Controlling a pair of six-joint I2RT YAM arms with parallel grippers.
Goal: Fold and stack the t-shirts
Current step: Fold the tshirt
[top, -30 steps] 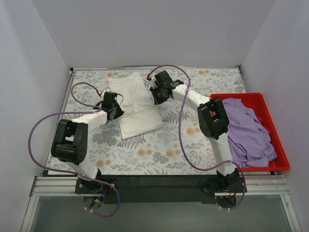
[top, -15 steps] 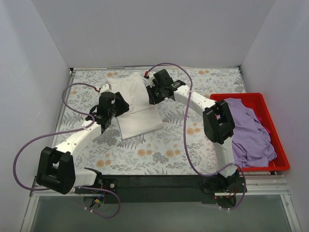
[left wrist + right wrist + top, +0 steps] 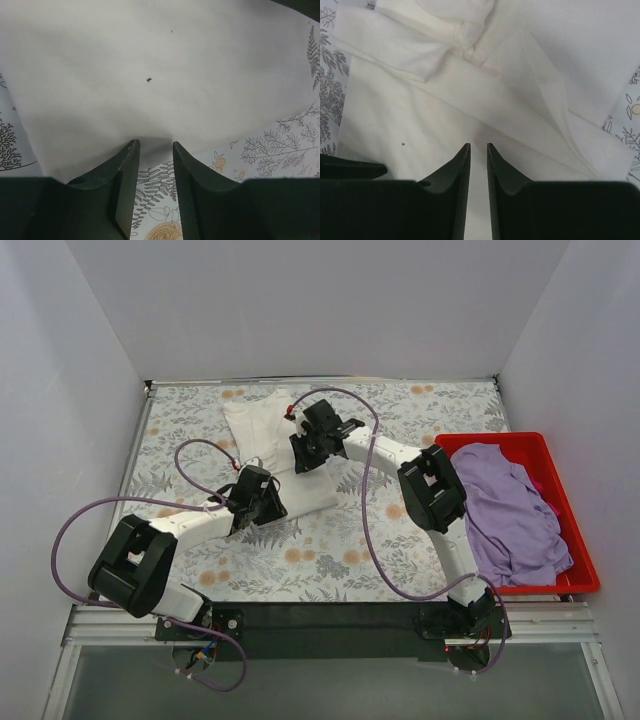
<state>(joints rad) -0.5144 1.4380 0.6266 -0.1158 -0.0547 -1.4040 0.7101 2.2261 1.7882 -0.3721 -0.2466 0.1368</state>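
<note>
The white t-shirt (image 3: 262, 422) lies folded on the floral tablecloth at the middle back, with no graphic showing. My left gripper (image 3: 268, 502) is at its near edge. In the left wrist view the left gripper (image 3: 153, 144) is open, its tips touching the white shirt's (image 3: 150, 65) hem, with tablecloth showing in the gap. My right gripper (image 3: 303, 458) is low over the shirt's middle. In the right wrist view the right gripper (image 3: 477, 145) is narrowly open, with white cloth (image 3: 520, 75) beneath it. The lavender t-shirt (image 3: 515, 510) lies crumpled in the red bin.
The red bin (image 3: 545, 440) stands at the right edge of the table. White walls close in the back and both sides. Purple cables loop over the tablecloth (image 3: 340, 550) by each arm.
My left gripper has swung from the shirt's left side to its near edge. My right gripper has moved nearer and leftward onto the shirt's middle.
</note>
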